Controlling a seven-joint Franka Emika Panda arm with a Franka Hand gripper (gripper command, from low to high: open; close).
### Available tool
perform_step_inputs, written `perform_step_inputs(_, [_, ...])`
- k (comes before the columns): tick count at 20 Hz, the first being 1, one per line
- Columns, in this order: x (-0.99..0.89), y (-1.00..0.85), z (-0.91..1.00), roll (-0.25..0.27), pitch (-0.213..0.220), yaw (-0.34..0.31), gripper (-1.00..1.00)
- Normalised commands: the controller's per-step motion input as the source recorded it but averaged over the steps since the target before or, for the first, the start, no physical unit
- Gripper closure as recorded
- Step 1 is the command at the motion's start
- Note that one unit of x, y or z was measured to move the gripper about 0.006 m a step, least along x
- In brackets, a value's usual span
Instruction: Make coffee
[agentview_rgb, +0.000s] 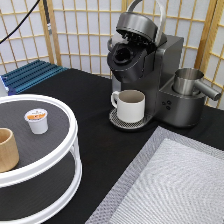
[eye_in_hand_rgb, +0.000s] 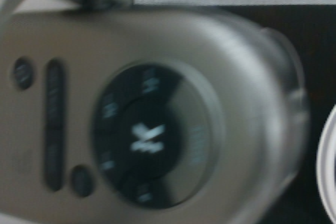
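A pale shoji-style lattice screen stands behind the black table; a blue slatted mat lies just before the screen.
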Motion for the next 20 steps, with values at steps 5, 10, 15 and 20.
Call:
perform_step_inputs(5, [0.00, -1.00, -0.13, 0.115, -0.091, 0.000, -1.00])
perform_step_inputs(10, [-0.15, -1.00, -0.48, 0.061, -0.001, 0.000, -1.00])
perform_step_inputs(15, [-0.36, -0.39, -0.78, 0.004, -0.084, -0.232, -1.00])
perform_step_inputs(20, [-0.03, -0.03, -0.57, 0.040, -0.150, -0.347, -1.00])
